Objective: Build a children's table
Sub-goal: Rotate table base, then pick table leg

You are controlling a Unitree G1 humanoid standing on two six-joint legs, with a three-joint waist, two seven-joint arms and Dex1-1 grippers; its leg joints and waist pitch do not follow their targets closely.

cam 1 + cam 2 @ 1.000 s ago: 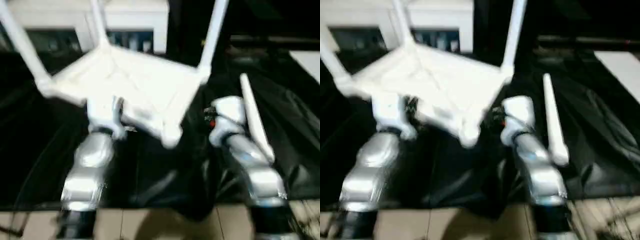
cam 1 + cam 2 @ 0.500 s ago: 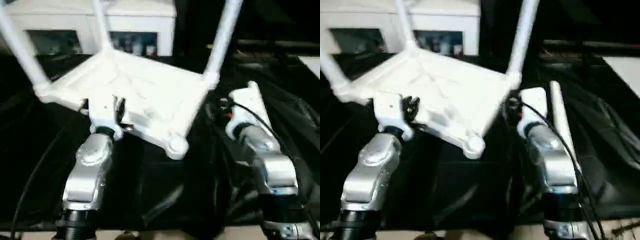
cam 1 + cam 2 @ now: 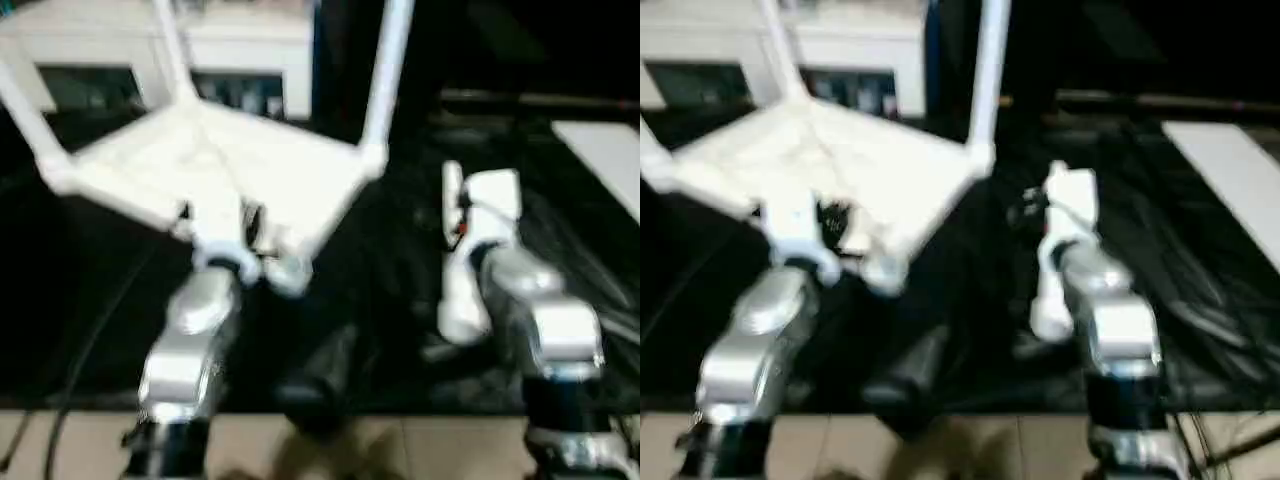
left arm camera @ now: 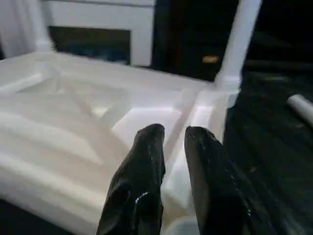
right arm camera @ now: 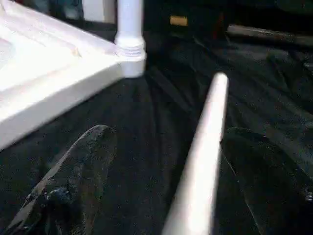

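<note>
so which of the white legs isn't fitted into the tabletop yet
The loose leg, lying on the black cloth between the right hand's open fingers. The other three stand upright in the upturned tabletop's corner sockets.

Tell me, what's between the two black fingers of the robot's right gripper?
A loose white leg lies between the right gripper's fingers, which stand wide apart over the black cloth. The right wrist view shows this.

Dim room, black cloth (image 3: pixel 400 300) swallowing light; head views smeared by blur (white tabletop (image 3: pixel 230 170) glares, overexposed).
</note>
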